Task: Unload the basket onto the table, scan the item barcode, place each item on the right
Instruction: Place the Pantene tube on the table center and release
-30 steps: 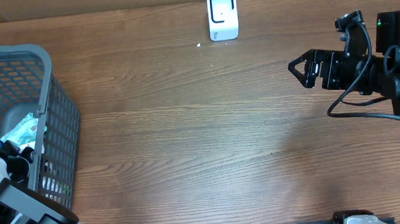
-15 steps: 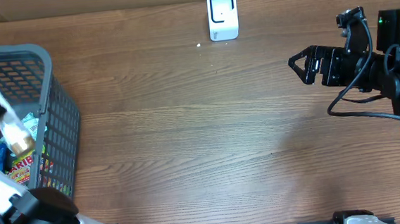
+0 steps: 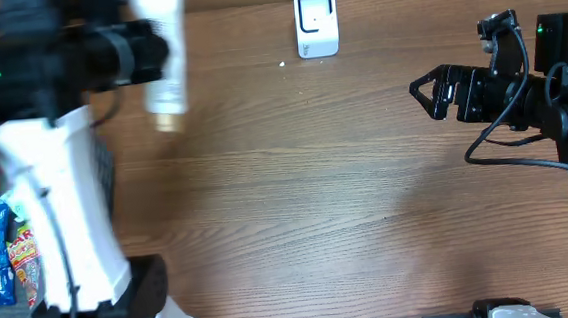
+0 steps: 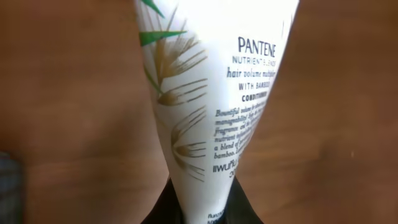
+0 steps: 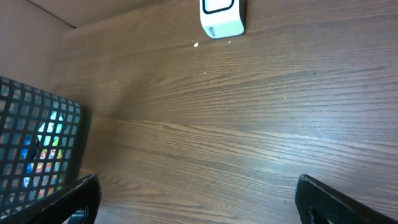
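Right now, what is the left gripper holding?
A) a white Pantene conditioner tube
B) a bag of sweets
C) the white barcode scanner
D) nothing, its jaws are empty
A: in the left wrist view the Pantene conditioner tube, with its brand name readable, is pinched at its narrow end by the left gripper.

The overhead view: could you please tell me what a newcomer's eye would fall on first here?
The white Pantene conditioner tube stands out first, held above the top left of the table in the shut left claw, its printed text filling the left wrist view. Next comes the small white scanner at the far edge, centre, and the right claw hanging open at the right, holding nothing.
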